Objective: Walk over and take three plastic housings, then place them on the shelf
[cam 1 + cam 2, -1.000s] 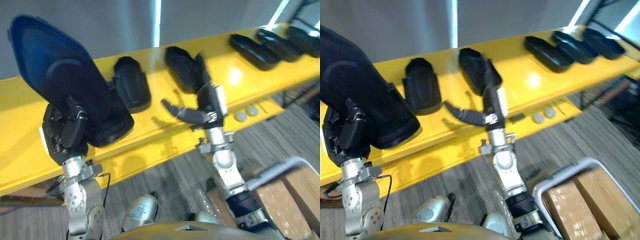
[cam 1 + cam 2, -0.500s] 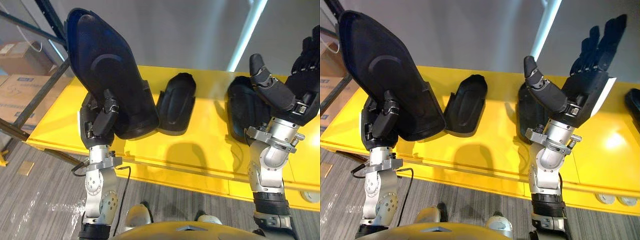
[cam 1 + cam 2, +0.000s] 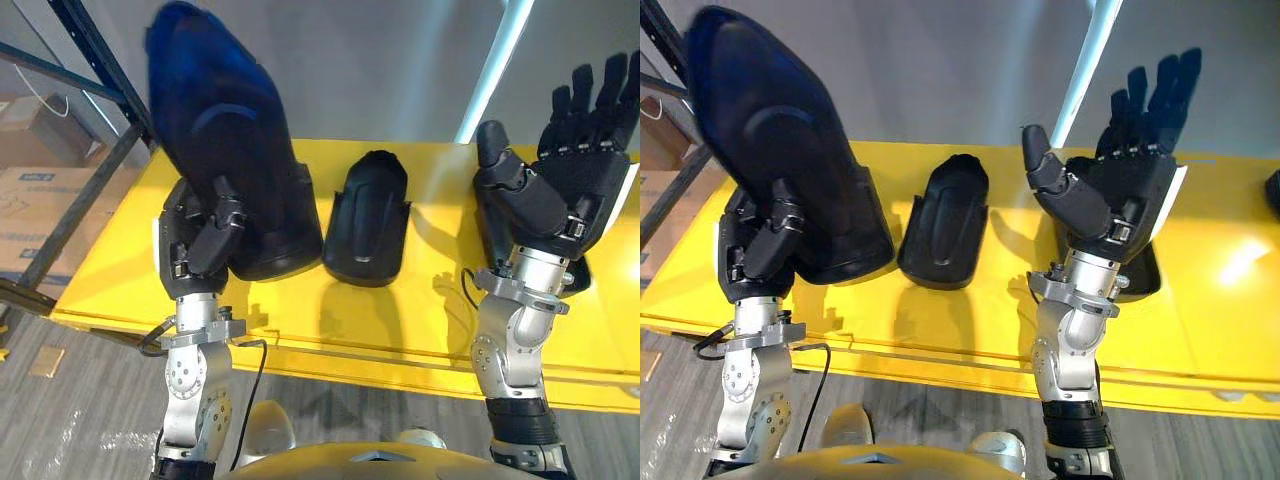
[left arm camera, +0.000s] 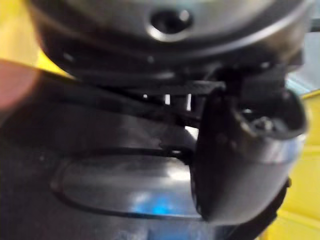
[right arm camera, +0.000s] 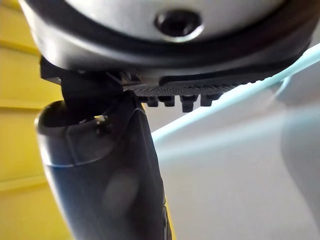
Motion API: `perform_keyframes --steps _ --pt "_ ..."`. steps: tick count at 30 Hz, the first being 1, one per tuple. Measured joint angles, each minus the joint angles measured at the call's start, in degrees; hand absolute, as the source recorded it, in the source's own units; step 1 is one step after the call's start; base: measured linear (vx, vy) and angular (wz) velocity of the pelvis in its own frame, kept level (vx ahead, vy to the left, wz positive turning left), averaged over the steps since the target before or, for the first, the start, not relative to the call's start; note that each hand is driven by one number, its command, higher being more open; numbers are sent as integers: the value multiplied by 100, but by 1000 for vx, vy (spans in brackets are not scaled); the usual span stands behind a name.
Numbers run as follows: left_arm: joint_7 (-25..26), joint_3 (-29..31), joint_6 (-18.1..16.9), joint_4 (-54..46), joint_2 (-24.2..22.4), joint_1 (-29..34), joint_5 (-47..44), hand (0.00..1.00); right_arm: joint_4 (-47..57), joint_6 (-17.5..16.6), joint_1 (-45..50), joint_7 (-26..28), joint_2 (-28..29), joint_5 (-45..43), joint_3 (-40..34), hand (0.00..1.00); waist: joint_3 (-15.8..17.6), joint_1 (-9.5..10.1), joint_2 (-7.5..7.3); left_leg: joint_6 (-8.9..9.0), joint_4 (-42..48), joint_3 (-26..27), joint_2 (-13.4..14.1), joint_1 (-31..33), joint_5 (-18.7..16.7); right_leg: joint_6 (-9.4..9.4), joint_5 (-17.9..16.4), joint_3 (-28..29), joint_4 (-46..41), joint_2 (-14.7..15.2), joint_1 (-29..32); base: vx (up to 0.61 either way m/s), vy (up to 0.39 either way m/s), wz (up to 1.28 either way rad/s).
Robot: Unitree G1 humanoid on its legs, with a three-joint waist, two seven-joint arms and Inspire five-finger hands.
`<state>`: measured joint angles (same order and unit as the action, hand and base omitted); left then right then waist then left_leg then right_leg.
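A black ridged plastic housing (image 3: pixel 372 222) lies on the glossy yellow counter (image 3: pixel 118 262), bare yellow either side. Left of it, the left hand (image 3: pixel 198 248) clamps its fingers on a large black plastic housing (image 3: pixel 225 130), upright. Right of it, the right hand (image 3: pixel 565 195) is raised, fingers apart, above a third black housing (image 3: pixel 1143 272).

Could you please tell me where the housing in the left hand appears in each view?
Left eye view: housing, upper left, above the left hand.
Right eye view: upper left.
Left wrist view: dark surface beside the hand.
Right wrist view: the right hand and yellow table instead.
Shared landmark: the yellow table.
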<state>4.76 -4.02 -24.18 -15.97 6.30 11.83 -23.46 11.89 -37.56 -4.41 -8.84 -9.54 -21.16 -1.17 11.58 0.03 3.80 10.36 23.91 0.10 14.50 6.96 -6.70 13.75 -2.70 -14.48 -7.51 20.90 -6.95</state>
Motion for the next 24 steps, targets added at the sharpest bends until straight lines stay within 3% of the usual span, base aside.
perform_keyframes --steps 1,2,3,4,5,6,8,10,13,14,18,21,24 --pt "-43 62 -2 20 40 -16 114 0 -7 -3 29 -12 76 16 21 100 34 -49 -51 174 4 144 -239 2 -509 48 15 100 -49 318 96 -153 669 -23" --pt "-194 194 -5 34 106 -5 88 0 -57 53 71 -73 197 47 74 100 172 -16 -245 11 285 309 -511 46 -649 20 283 206 -29 621 117 -200 688 -17" --pt "-262 223 -5 64 107 29 59 0 -63 99 142 -103 210 83 115 100 182 26 -226 -49 443 335 -563 105 -739 -17 509 230 -26 656 150 -238 662 -28" --pt "-356 276 -5 79 104 125 55 0 -77 130 321 -225 228 331 198 100 202 139 -175 -181 601 413 -592 125 -878 -190 961 198 -43 682 221 -207 514 -34" --pt "-404 326 -20 76 113 226 106 0 -84 142 466 -333 270 578 282 100 206 238 -156 -404 530 572 -617 82 -936 -548 1448 12 39 699 302 -184 467 -42" --pt "-407 356 -19 77 139 254 104 0 -86 143 503 -341 294 614 341 100 210 300 -144 -494 402 672 -621 20 -894 -719 1595 -135 75 679 340 -123 329 -29" --pt "-527 582 -19 66 234 217 -81 0 -34 144 502 -306 296 748 479 100 158 220 -206 -704 -190 704 -794 -107 -516 -668 526 -543 -711 282 444 -38 184 7" --pt "-615 696 -18 -30 294 105 -281 0 31 148 448 -390 260 970 468 100 142 177 -230 -724 -529 683 -945 -152 -238 -694 155 -665 -921 91 474 28 135 21" --pt "-510 710 -13 -73 302 -163 -315 0 29 242 411 -548 263 1105 463 100 129 135 -234 -794 -851 645 -1055 -167 20 -638 -130 -625 -1021 -38 606 -6 59 17" --pt "-421 694 43 -145 240 -208 -314 0 30 248 396 -576 254 1174 461 100 115 134 -256 -800 -966 655 -1088 -165 126 -799 -408 -696 -886 -225 576 -31 -35 2" --pt "-155 398 89 -424 37 85 -163 0 29 248 388 -554 240 1155 356 100 89 117 -165 -737 -927 660 -914 -128 201 -617 -321 -687 -244 -522 287 -35 -83 -7" --pt "8 263 120 -450 -18 357 203 0 28 248 410 -536 151 1119 145 100 95 140 -94 -754 -577 665 -779 -79 211 -589 -442 -592 -264 -613 259 -70 -91 -17" --pt "102 342 121 -453 -188 598 212 0 30 221 407 -428 -70 1126 49 100 43 161 75 -770 -323 602 -650 -67 226 -639 -490 -353 -359 -708 309 -51 -76 -39"
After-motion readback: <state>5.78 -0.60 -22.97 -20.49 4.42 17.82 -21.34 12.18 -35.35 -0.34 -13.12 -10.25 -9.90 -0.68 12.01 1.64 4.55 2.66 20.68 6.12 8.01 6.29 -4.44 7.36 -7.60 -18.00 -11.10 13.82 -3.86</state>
